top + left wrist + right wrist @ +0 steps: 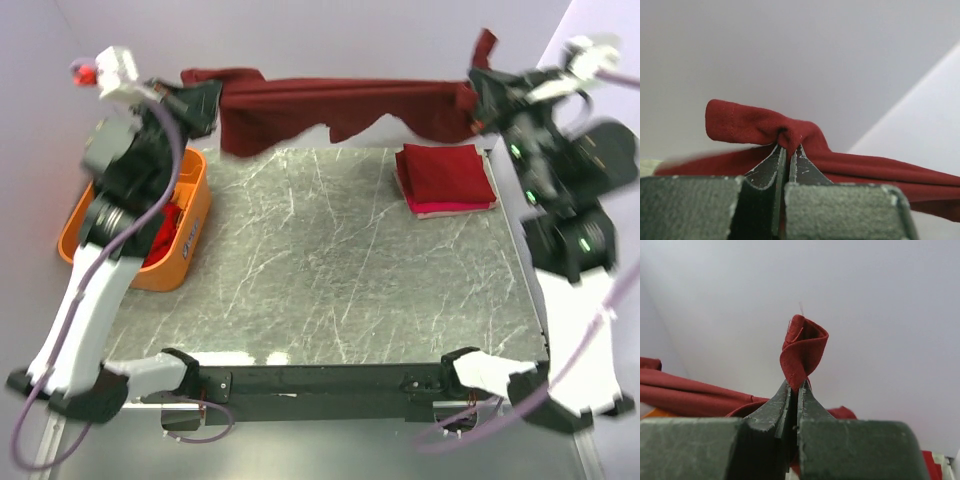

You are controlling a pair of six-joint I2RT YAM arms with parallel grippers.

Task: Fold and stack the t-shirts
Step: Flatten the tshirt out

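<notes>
Left hand (788, 150) and right hand (794, 389) each pinch a corner of the dark maroon t-shirt (320, 105), which hangs stretched above the counter's (320, 280) far edge, unfolded. We see a folded stack (445, 175) far right and red cloth (163, 235) in the orange tub (193, 235): roughly midway, we judge.

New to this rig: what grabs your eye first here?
A maroon shirt hangs stretched in the air along the table's far edge, one end pinched in the left end effector, the other in the right end effector. A folded stack, maroon on top, lies at the table's far right; an orange tub holding red cloth sits at its left edge.
</notes>
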